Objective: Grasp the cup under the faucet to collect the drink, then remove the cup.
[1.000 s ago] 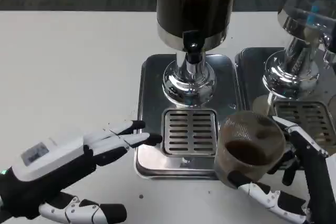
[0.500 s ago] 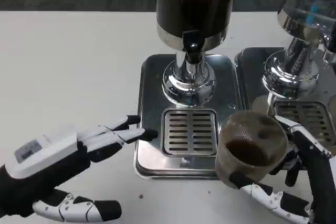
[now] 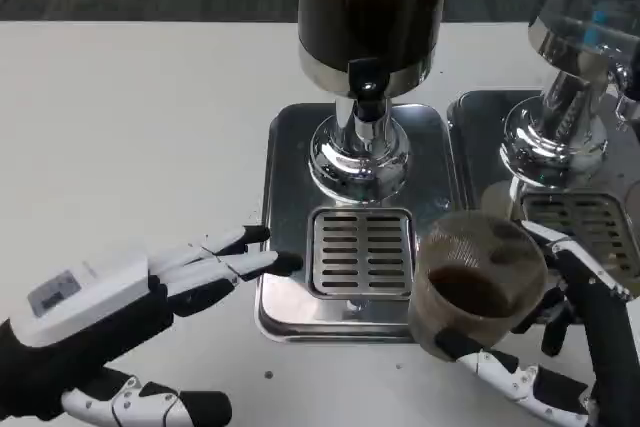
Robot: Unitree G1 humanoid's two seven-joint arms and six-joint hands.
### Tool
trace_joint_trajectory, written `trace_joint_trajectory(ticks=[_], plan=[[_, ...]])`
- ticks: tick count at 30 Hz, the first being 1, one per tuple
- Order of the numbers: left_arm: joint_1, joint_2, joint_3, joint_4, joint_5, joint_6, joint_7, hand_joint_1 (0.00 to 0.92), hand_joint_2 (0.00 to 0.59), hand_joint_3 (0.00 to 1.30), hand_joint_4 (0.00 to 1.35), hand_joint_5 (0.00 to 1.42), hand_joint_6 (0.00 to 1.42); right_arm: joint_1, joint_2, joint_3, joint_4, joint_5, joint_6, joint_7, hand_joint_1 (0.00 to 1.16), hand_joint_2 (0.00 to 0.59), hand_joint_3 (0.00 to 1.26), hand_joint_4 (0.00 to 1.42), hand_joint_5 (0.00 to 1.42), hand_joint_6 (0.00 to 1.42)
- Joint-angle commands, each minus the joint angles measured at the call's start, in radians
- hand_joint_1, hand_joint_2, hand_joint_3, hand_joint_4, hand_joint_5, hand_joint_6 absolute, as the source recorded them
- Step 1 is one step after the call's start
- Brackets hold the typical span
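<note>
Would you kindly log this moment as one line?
right hand: holds cup, dark drink inside | cup: off drip grate, right of it | left hand: open, beside tray

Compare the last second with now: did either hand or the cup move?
The left hand drew back slightly toward the picture's lower left, then eased slightly down the picture, fingers apart and empty. The right hand kept holding the cup of dark drink beside the drip grate, barely shifted.

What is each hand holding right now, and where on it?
The right hand holds the clear plastic cup of dark drink around its side wall, fingers wrapped behind and below. The left hand holds nothing, its fingers extended toward the steel drip tray.
</note>
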Motion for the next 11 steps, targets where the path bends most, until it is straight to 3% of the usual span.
trace_joint_trajectory(ticks=[1, 11], plan=[[0.01, 0.019, 0.001, -0.011, -0.013, -0.007, 0.006, 0.0, 0.165, 0.1, 0.0, 0.0, 0.09, 0.0, 0.001, -0.009, -0.039, 0.024, -0.043, -0.005, 0.67, 0.245, 0.63, 0.75, 0.89, 1.15], [0.011, 0.018, 0.003, -0.009, -0.014, -0.005, 0.007, 0.0, 0.165, 0.1, 0.0, 0.0, 0.09, -0.001, 0.0, -0.012, -0.036, 0.033, -0.046, -0.001, 0.67, 0.245, 0.63, 0.76, 0.9, 1.17]])
